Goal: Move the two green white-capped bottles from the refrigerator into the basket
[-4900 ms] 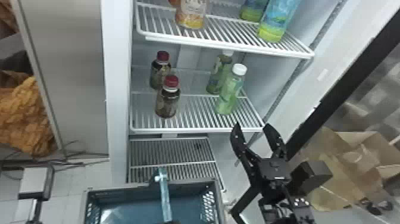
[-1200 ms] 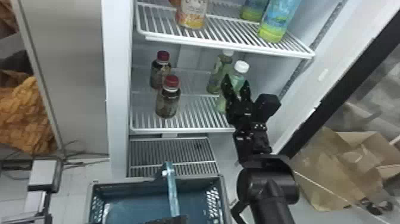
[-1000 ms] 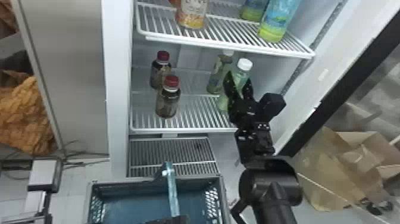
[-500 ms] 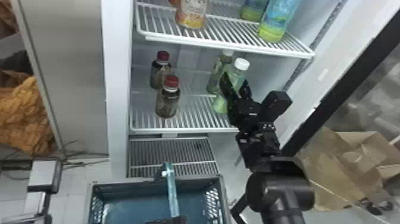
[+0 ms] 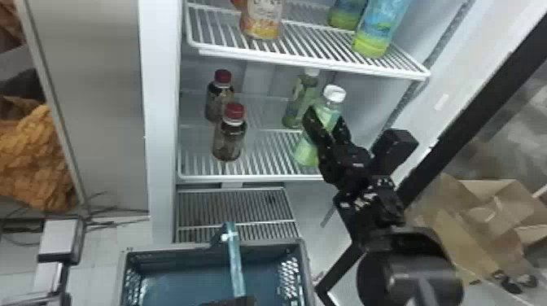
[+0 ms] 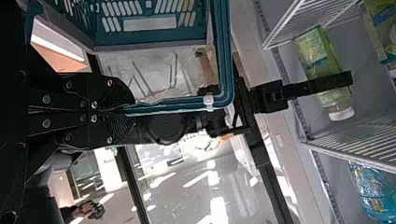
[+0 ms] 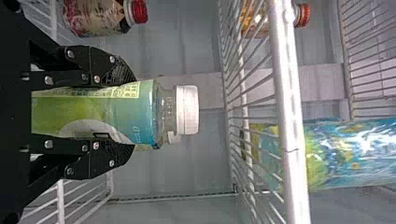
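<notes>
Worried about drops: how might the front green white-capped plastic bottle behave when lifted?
The green white-capped bottle looks undented, so probably fairly stiff. Its smooth, rounded sides might slip or twist; tall and narrow, it could tip if pushed high.

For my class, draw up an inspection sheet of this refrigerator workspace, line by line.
Surface: white wire shelf in the refrigerator.
Job's things: front green bottle at the shelf's front, base contact unclear; rear green bottle upright behind it; basket below, no bottle in its visible part.
Clutter: two red-capped bottles on the same shelf; other bottles one shelf up.
Left gripper: shut on the basket handle.
Right gripper: fingers seemingly against both sides of the front green bottle.
Cables: thin, dark, on the floor left of the refrigerator.
Surroundings: brown paper at right, crumpled orange material at left.
</notes>
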`<act>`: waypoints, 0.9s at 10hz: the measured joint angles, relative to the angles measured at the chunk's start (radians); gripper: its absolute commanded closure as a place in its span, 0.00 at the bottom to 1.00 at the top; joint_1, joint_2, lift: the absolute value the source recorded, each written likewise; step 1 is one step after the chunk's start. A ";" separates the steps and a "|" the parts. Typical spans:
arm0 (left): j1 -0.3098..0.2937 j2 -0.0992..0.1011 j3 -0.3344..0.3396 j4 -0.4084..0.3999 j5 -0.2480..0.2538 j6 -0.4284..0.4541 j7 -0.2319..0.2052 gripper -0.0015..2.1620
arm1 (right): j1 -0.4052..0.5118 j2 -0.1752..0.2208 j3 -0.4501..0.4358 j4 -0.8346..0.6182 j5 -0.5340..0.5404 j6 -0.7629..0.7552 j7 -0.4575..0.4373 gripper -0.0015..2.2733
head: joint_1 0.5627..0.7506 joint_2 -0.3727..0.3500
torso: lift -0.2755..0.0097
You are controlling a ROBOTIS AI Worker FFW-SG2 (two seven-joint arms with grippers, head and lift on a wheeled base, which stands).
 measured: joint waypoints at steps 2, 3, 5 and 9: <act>0.000 0.001 0.000 0.000 -0.002 0.000 0.000 0.53 | 0.061 -0.005 -0.004 -0.108 -0.023 0.051 0.009 0.37 | 0.70 0.03 | 0.04; 0.000 0.001 0.001 0.000 -0.002 0.000 0.000 0.53 | 0.082 -0.006 -0.009 -0.144 -0.030 0.074 0.016 0.37 | 0.70 0.03 | 0.04; 0.001 0.001 0.002 0.000 -0.002 0.002 0.000 0.53 | 0.131 -0.007 -0.032 -0.225 -0.040 0.142 0.027 0.37 | 0.70 0.03 | 0.04; 0.006 0.001 0.004 0.000 -0.002 0.002 0.000 0.53 | 0.232 -0.001 -0.061 -0.371 -0.066 0.244 0.061 0.37 | 0.70 0.03 | 0.04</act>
